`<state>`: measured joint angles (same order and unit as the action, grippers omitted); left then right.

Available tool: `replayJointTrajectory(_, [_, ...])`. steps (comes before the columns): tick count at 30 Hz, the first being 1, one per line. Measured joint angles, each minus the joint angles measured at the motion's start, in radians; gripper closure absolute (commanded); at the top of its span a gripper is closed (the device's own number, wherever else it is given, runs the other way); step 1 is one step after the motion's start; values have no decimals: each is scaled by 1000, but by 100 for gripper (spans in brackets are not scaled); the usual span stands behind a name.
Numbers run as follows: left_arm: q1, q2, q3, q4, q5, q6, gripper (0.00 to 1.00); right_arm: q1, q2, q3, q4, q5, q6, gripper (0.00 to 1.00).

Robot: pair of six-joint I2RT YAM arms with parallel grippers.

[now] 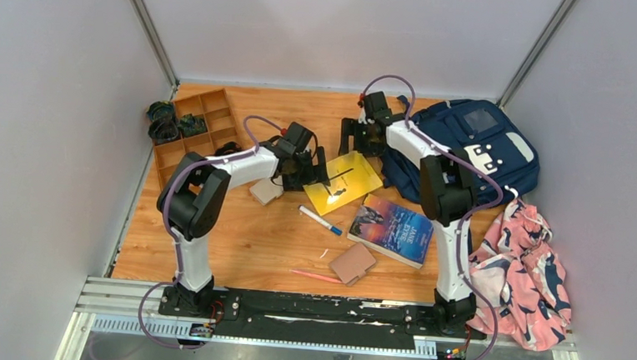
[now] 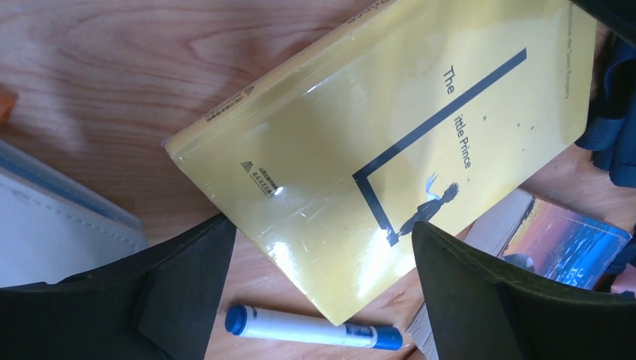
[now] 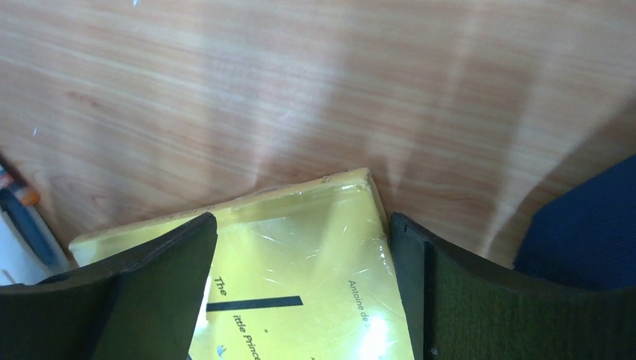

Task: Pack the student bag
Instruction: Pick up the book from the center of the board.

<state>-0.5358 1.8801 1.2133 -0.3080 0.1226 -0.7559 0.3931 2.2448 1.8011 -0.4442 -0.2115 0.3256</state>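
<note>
Overhead view of a wooden bench (image 1: 244, 242) with my two arms reaching in from its near edge. My left claw (image 2: 322, 229) is spread wide and holds nothing. Its two dark fingers frame the near edge of a yellow book (image 1: 344, 182), which lies flat near the middle of the bench in glossy film, the cover titled "The Little Prince". I cannot tell whether the fingers touch the book. My right claw (image 3: 300, 221) is likewise wide open and empty, hanging over the far corner of the same book with one finger to each side of that corner. The navy backpack (image 1: 476, 148) lies in the far right corner of the bench, just right of the yellow book and beside my right arm. A grey square panel and a white patch on it face up, and I cannot tell whether it is unzipped. Just nearer than the yellow book lies a white marker (image 1: 321, 221) with blue ends, and to its right a blue book (image 1: 391, 229). Nearer still are a small brown wallet (image 1: 353, 263) and a pink pen (image 1: 316, 276). A pink and navy patterned cloth (image 1: 522, 272) is heaped at the near right edge. A wooden divided tray (image 1: 197, 127) sits at the far left, with dark items in some compartments.
</note>
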Motion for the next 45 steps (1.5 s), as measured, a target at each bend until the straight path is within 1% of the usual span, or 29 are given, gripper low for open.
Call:
replayJointTrajectory(6, [27, -5, -3, -10, 1, 0, 7, 4, -56, -92, 38, -31, -1, 11])
replayJointTrajectory(8, [36, -8, -9, -1, 2, 0, 7, 6, -82, -125, 26, -13, -5, 10])
replayJointTrajectory(13, [39, -9, -10, 15, 7, 2, 7, 26, -148, -214, -26, 104, -45, 9])
replayJointTrajectory(17, [39, -9, -10, 15, 10, 3, 6, 28, -172, -252, -26, 105, -51, 9])
replayJointTrajectory(21, [39, -11, -9, 11, 13, 13, 4, 28, -206, -311, 12, 86, -49, 9])
replayJointTrajectory(25, [36, -77, -10, -31, 8, 30, 4, 26, -240, -369, 55, 54, -39, 9])
replayJointTrajectory(30, [27, -279, -34, -68, -19, 53, 4, 14, -253, -394, 85, 6, -28, 10])
replayJointTrajectory(33, [24, -391, -93, -68, -22, 52, 4, 7, -258, -409, 110, -35, -18, 11])
replayJointTrajectory(35, [21, -426, -148, -63, -18, 46, 4, 7, -260, -418, 131, -71, -7, 12])
replayJointTrajectory(41, [19, -399, -353, 1, 45, 4, 4, 5, -261, -451, 201, -224, 29, 13])
replayJointTrajectory(45, [16, -340, -383, 29, 71, -7, 4, 3, -261, -477, 238, -308, 54, 14])
